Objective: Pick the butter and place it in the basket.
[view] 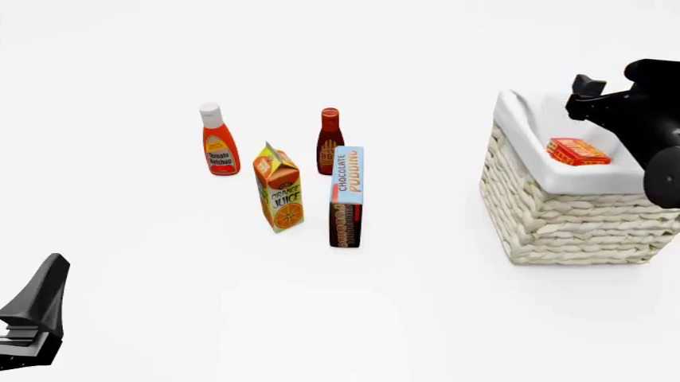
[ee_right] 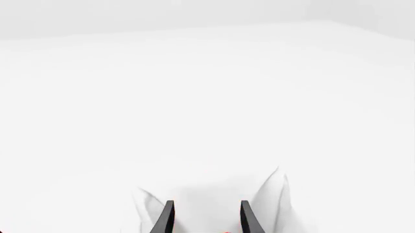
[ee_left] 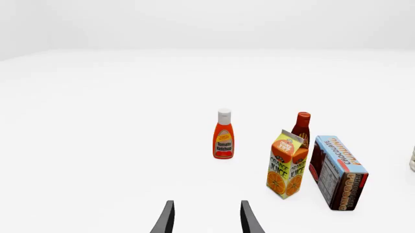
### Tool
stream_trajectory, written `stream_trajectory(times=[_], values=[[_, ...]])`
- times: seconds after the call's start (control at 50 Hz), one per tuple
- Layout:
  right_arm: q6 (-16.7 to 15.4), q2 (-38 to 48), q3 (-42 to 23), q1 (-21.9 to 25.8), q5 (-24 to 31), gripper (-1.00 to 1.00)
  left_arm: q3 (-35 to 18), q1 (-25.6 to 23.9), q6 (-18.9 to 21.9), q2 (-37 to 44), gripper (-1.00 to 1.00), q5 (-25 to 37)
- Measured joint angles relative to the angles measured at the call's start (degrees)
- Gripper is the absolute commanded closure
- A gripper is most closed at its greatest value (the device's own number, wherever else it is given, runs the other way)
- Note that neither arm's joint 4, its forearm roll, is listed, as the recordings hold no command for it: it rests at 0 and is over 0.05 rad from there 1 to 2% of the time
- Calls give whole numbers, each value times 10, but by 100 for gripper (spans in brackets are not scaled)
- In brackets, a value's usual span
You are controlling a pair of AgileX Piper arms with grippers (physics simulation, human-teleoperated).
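The butter (view: 579,151), a small red-and-orange box, lies flat on the white cloth lining inside the wicker basket (view: 574,227) at the right. My right gripper (view: 588,87) hovers above the basket's far side, apart from the butter. In the right wrist view the right gripper (ee_right: 206,218) is open and empty, with the basket's white lining (ee_right: 214,194) beyond the fingers. My left gripper (ee_left: 206,218) is open and empty; its arm (view: 37,310) sits low at the near left, far from the basket.
Left of the basket stand a ketchup bottle (view: 219,142), an orange juice carton (view: 280,189), a dark red sauce bottle (view: 330,137) and a chocolate pudding box (view: 346,196). The same groceries show in the left wrist view, with the pudding box nearest.
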Motion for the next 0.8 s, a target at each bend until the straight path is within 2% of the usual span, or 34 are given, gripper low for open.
stream_trajectory(times=[0.4, 0.8], values=[[4, -9, 3, -2, 3, -100, 0, 0, 0, 0, -100, 0], [2, -93, 12, 7, 58, -100, 0, 0, 0, 0, -100, 0]])
